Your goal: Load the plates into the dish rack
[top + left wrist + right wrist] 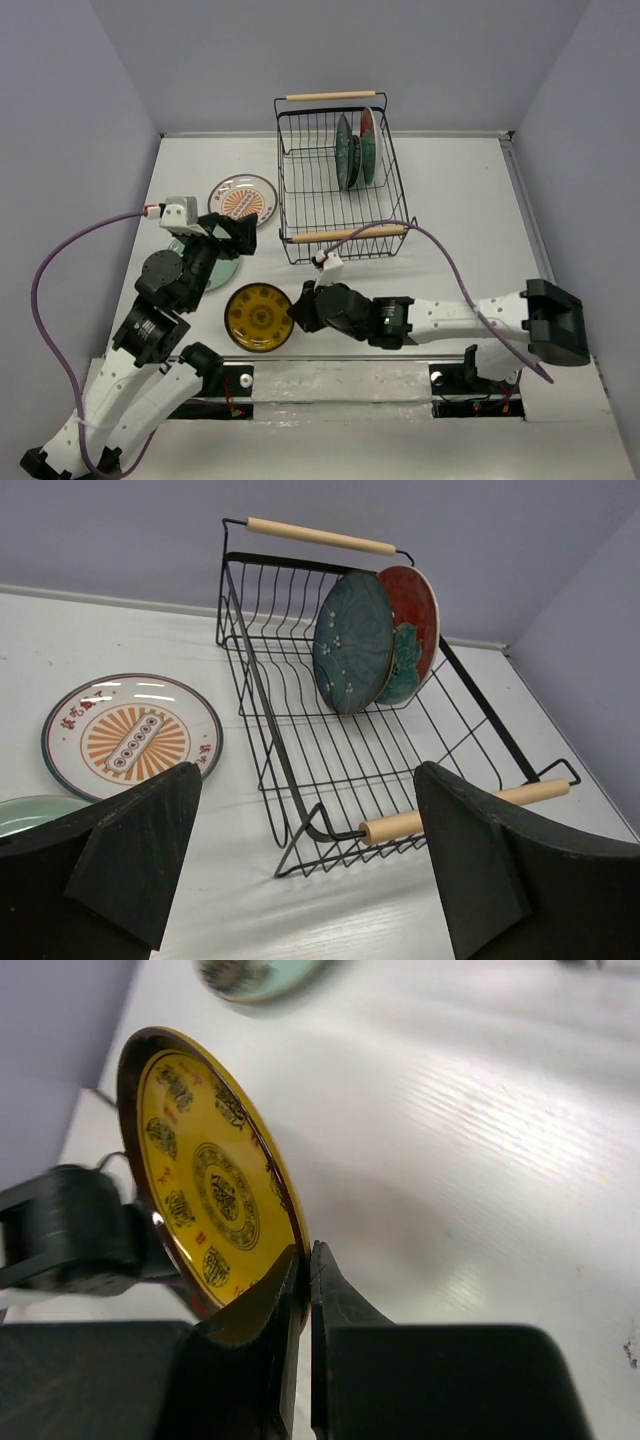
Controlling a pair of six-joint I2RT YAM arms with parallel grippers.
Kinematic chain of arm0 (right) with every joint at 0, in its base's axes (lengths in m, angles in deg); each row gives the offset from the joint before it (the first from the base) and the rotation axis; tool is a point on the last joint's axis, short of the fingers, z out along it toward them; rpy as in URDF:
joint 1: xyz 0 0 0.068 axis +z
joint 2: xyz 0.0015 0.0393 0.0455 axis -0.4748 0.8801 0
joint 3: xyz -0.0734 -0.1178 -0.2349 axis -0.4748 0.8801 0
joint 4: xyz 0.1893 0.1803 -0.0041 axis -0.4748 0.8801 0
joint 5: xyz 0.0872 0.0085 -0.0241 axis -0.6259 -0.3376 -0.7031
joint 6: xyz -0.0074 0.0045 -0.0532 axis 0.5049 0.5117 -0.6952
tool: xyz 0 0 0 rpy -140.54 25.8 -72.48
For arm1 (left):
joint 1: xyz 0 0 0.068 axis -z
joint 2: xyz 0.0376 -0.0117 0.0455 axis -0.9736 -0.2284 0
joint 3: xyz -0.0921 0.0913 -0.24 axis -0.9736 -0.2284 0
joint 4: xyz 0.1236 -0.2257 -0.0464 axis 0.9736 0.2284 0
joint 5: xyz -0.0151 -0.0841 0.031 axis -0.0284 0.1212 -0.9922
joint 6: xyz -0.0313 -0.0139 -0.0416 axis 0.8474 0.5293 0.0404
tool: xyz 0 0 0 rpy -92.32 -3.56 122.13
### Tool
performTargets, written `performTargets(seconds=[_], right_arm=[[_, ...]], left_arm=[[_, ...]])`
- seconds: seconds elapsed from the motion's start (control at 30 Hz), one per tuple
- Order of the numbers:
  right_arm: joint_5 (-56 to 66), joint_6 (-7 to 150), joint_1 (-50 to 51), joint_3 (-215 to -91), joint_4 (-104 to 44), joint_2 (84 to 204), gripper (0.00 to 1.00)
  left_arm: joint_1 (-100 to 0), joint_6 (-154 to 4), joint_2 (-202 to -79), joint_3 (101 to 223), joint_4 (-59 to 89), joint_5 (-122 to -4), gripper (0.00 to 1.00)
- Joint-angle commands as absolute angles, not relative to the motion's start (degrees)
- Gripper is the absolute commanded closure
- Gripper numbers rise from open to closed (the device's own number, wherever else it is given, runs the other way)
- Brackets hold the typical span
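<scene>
- My right hand [305, 1260] is clamped on the amber plate's [205, 1190] right rim.
- Dish rack [347, 233] lies ahead of this hand, slightly right, its near handle crosswise.
- Left hand [232, 236]: fingers apart, empty.

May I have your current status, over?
Right gripper shut on round amber-yellow plate. Left gripper open, empty. Blue-teal plate and red plate upright in black wire dish rack. Route looks clear.
</scene>
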State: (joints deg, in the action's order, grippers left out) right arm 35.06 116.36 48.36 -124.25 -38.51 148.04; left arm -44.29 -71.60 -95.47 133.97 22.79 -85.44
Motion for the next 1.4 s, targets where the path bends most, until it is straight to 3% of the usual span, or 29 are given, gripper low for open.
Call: performTargets(seconds=[0.0, 0.2, 0.47, 0.73, 0.77, 0.83, 0.9, 1.07, 1.37], right_arm=[[44.9, 101.5, 50.0, -136.9, -25.6, 138.8, 0.93], [67.7, 84.8, 47.1, -152.0, -16.8, 136.2, 0.93], [64.7, 73.6, 29.0, -167.2, -16.8, 146.0, 0.93], [73.7, 61.4, 22.3, -205.4, -8.1, 176.0, 0.93], [74.5, 59.5, 21.7, -215.8, -6.1, 183.3, 0.93], [76.8, 53.9, 21.0, -224.5, -5.1, 192.9, 0.93], [78.2, 52.0, 19.6, -232.7, -5.3, 197.0, 0.93], [76.2, 56.5, 18.1, -227.3, -7.0, 197.4, 0.93], [75.6, 56.4, 16.9, -228.5, -7.8, 205.5, 0.93]], left_arm=[[-44.6, -73.0, -92.6, 134.5, 21.2, -90.8, 0.01], [-44.9, -72.8, -90.6, 135.0, 22.8, -98.3, 0.01], [-45.0, -72.6, -88.4, 134.6, 22.4, -98.7, 0.01], [-45.2, -71.9, -89.5, 134.5, 21.5, -92.8, 0.01], [-45.2, -71.7, -89.4, 134.4, 21.3, -91.7, 0.01], [-45.1, -71.5, -89.4, 134.3, 21.1, -90.8, 0.01], [-43.8, -71.5, -89.4, 134.3, 21.1, -90.8, 0.01], [-41.6, -71.5, -89.7, 134.4, 21.2, -90.8, 0.01], [-40.3, -71.5, -90.9, 134.2, 21.2, -90.5, 0.01]])
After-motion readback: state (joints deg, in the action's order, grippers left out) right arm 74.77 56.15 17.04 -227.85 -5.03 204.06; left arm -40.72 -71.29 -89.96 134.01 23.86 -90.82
